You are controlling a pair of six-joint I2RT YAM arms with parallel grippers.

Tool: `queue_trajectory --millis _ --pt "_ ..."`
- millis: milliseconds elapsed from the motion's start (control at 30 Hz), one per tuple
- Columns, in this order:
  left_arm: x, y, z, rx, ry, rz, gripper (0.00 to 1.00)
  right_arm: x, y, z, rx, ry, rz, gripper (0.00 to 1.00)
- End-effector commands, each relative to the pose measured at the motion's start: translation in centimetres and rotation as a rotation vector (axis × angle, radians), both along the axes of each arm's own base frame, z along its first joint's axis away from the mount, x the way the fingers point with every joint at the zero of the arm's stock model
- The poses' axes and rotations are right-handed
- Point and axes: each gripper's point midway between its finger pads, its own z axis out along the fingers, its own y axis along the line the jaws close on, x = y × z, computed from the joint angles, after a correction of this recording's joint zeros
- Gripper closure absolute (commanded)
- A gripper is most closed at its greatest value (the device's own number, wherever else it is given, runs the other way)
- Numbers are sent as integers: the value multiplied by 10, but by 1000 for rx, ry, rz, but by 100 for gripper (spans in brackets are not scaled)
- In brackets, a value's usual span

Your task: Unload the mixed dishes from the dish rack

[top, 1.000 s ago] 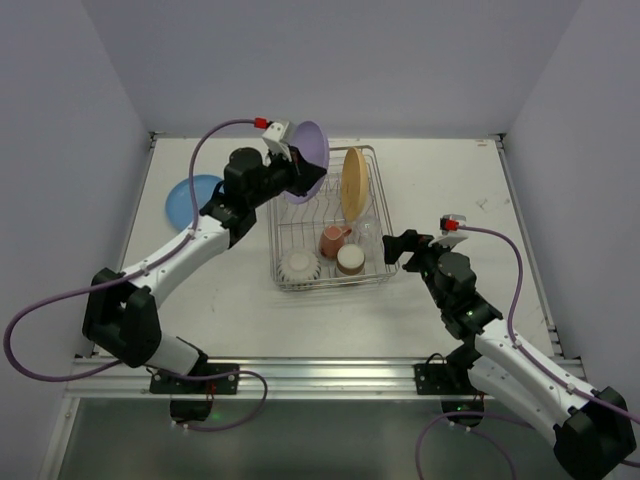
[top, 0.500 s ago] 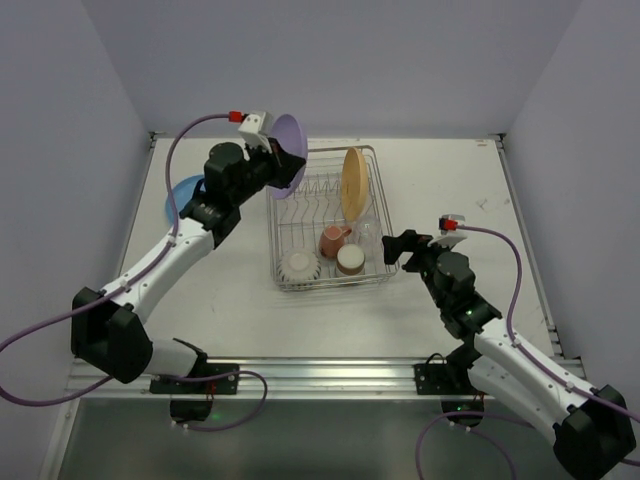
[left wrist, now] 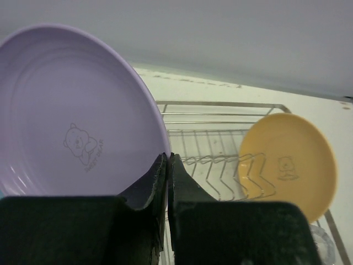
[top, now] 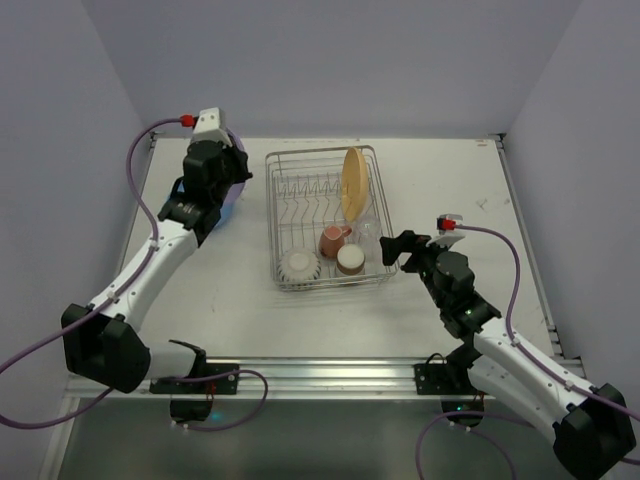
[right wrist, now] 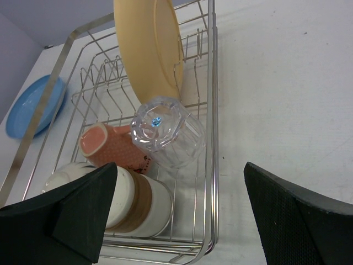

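Left gripper [left wrist: 167, 163], clamped on the purple plate [left wrist: 71, 121], just swung it off the rack [left wrist: 220, 103] toward the blue plate [right wrist: 33, 105]; set-down's next.

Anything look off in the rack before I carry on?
Only the clear glass: it sits tilted, base up, in the dish rack beside the pink mug. Nothing looks spilled or broken.

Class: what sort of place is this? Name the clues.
Probably a robot lab bench, not a kitchen: two arms on a rail, a white table boxed by bare walls, a dish rack.
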Motion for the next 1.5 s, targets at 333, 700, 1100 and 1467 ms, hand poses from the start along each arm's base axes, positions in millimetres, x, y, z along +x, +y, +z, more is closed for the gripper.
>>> queue_trajectory --millis 333,700,1100,1467 --pt "20 73 -33 210 100 377 100 6 6 16 24 -41 14 1" --pt "41 83 -103 296 253 418 100 8 10 11 18 -22 22 1" --pt "70 98 -141 387 339 437 100 7 11 8 22 -16 27 1" --pt "85 107 -165 429 382 454 100 9 14 5 17 2 36 1"
